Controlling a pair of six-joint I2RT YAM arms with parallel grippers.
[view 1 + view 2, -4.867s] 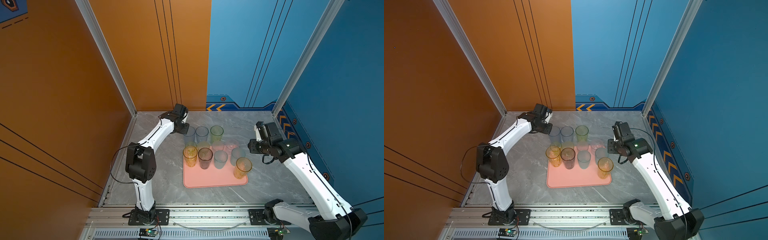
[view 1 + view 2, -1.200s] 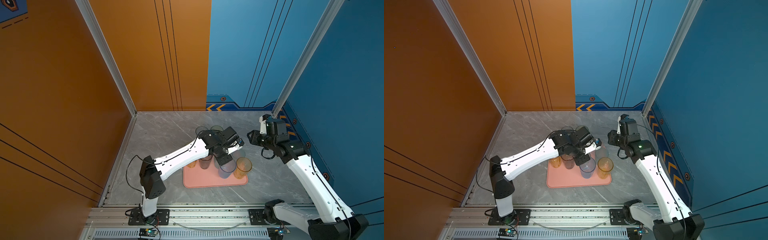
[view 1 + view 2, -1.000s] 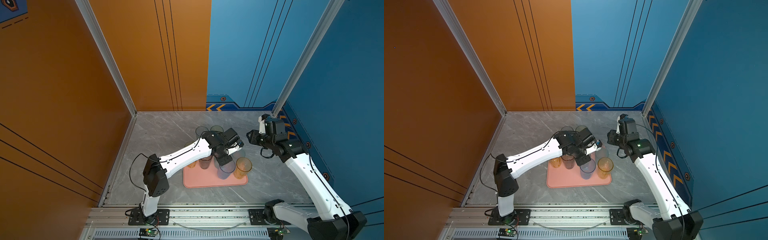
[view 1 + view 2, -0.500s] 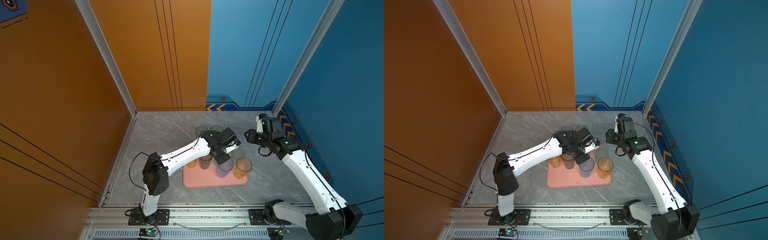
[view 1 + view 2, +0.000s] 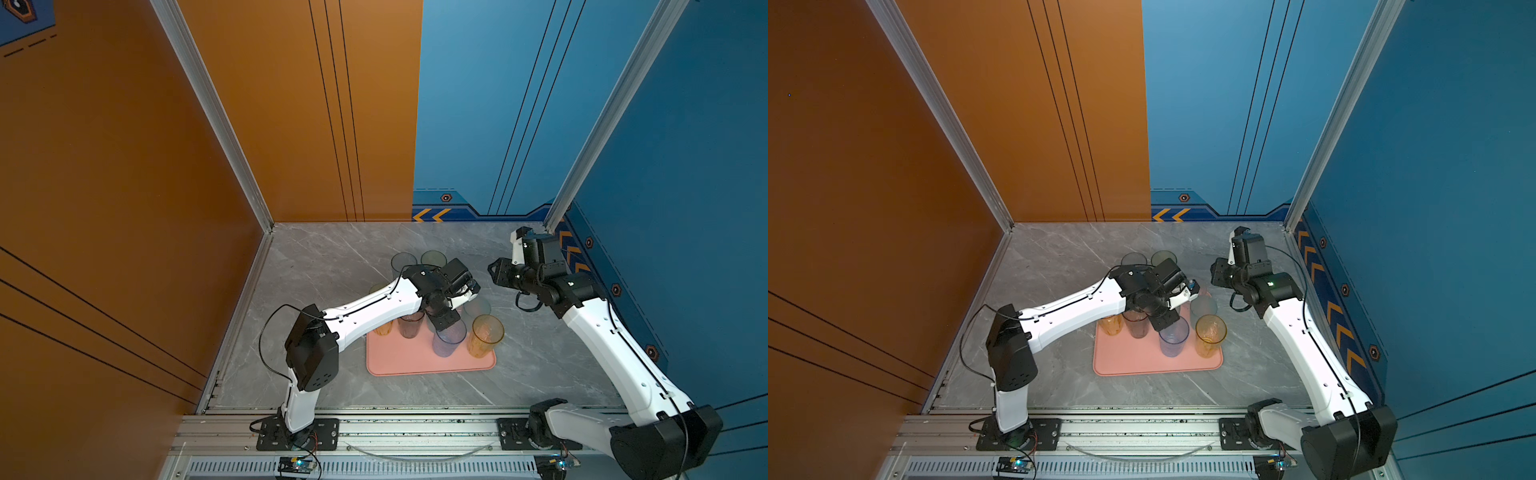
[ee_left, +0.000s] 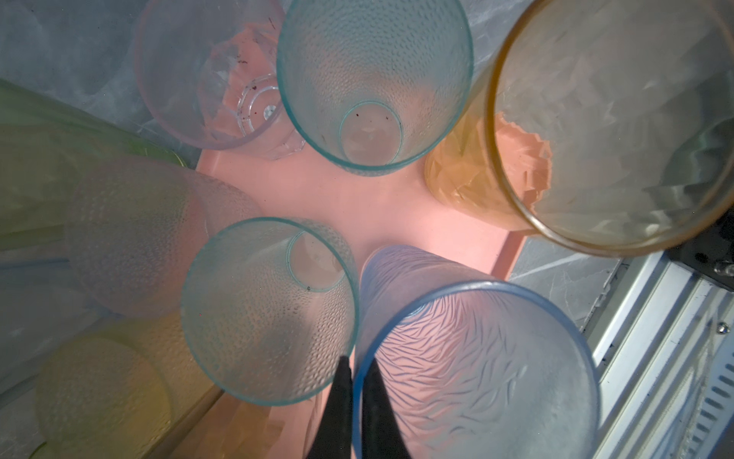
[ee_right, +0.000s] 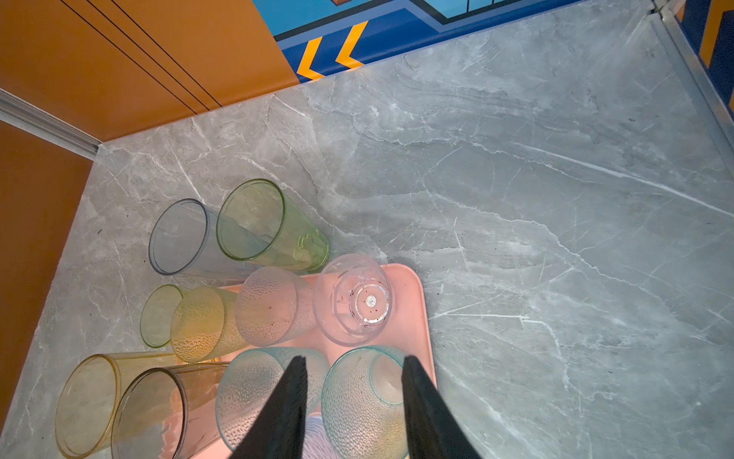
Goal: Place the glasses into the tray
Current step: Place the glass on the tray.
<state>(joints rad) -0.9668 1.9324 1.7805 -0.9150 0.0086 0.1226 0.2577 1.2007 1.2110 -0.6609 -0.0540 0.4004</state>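
Note:
The salmon-pink tray holds several glasses. My left gripper is shut on the rim of a blue ribbed tumbler, upright at the tray's middle, one finger inside and one outside. An amber tumbler stands beside it. Two teal tumblers and a clear one stand behind. My right gripper hangs open, high above the tray's back right.
A grey tumbler and a green tumbler stand on the marble just behind the tray. The left arm lies across the tray's left half. Walls close in at left, back and right; a metal rail runs along the front.
Since about five seconds ago the left arm has swung from the back-left glasses to over the tray, carrying the blue tumbler. Over the last second both arms have barely moved.

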